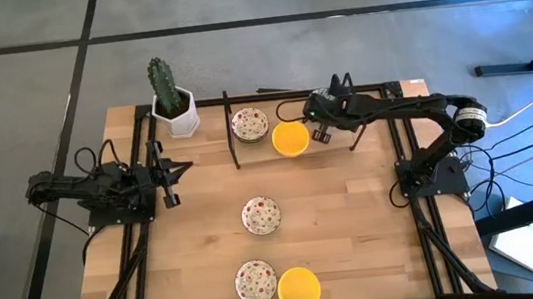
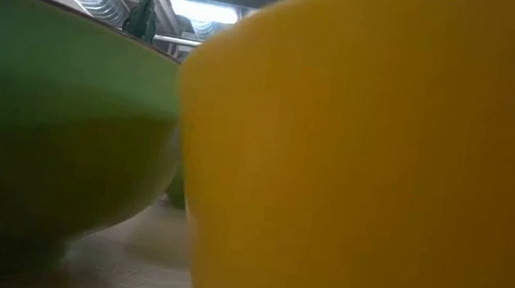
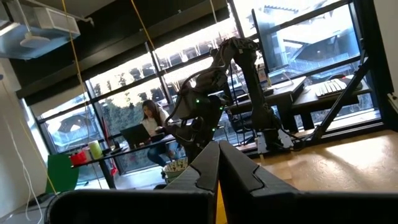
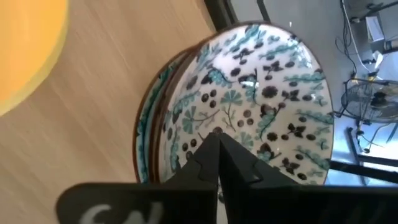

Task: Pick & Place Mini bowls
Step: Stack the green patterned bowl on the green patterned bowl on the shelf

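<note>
Work surface: pale wooden table, plank-jointed, smooth, framed by dark metal rails. Mini bowls, small, round and shallow, glazed: one plain yellow bowl at the far middle of the table, just beside a patterned bowl that lies next to a thin dark wire rack; one speckled white bowl alone at the table's centre; one speckled bowl and a second yellow bowl side by side at the near edge, touching or nearly so. In the right wrist view the patterned ware shows a white glaze with teal leaf sprigs and dark dots, a brown rim, and a second like rim stacked close beneath it. Right gripper: matte dark fingers pressed together, holding nothing, poised just beside the far yellow bowl and pointing at the patterned one. Left gripper: fingers likewise together and empty, parked at the table's left side, well apart from every bowl. Also present: a green ribbed cactus in a white faceted pot at the far left corner.
</note>
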Robot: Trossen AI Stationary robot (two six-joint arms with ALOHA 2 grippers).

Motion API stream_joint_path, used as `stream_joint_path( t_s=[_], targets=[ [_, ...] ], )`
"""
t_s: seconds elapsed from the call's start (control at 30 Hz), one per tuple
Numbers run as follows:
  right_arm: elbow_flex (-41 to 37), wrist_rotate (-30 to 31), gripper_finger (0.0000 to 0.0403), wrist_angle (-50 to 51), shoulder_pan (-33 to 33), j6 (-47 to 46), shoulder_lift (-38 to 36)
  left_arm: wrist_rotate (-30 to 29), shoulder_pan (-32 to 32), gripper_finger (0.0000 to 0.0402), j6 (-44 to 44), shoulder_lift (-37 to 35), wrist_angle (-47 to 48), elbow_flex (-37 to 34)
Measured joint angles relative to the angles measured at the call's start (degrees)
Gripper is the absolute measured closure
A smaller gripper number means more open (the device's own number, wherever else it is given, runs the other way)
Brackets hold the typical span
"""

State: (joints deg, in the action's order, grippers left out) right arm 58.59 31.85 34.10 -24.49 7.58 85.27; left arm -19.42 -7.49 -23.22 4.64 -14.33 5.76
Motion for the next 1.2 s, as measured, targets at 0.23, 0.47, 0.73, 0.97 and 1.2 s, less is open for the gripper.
stream_joint_path(
  t_s=[0.23, 0.47, 0.73, 0.97, 1.2],
  targets=[
    [0.6, 3.9, 0.0396, -5.6, 0.1, 5.0, -2.9, 0.0, 0.0, 0.0399, 0.0, 0.0, 0.0, 0.0],
    [2.0, -21.3, 0.0397, -7.8, 1.6, 7.7, -18.6, 0.0, 0.0, 0.0396, -0.5, 0.0, 0.0, 0.0],
    [-2.6, -50.1, 0.0394, -8.9, 3.2, 0.3, -45.0, 0.0, 0.0, 0.0398, 0.5, 0.0, 1.0, 0.0],
    [-18.8, -54.2, 0.0399, -10.1, 4.3, -7.4, -70.6, 0.0, 0.0, 0.04, 2.1, 0.0, 1.8, 0.0],
    [-32.4, -60.8, 0.04, -17.3, 4.3, -12.3, -84.3, 0.1, 0.0, 0.0394, 5.5, 0.0, 1.9, 0.0]
  ],
)
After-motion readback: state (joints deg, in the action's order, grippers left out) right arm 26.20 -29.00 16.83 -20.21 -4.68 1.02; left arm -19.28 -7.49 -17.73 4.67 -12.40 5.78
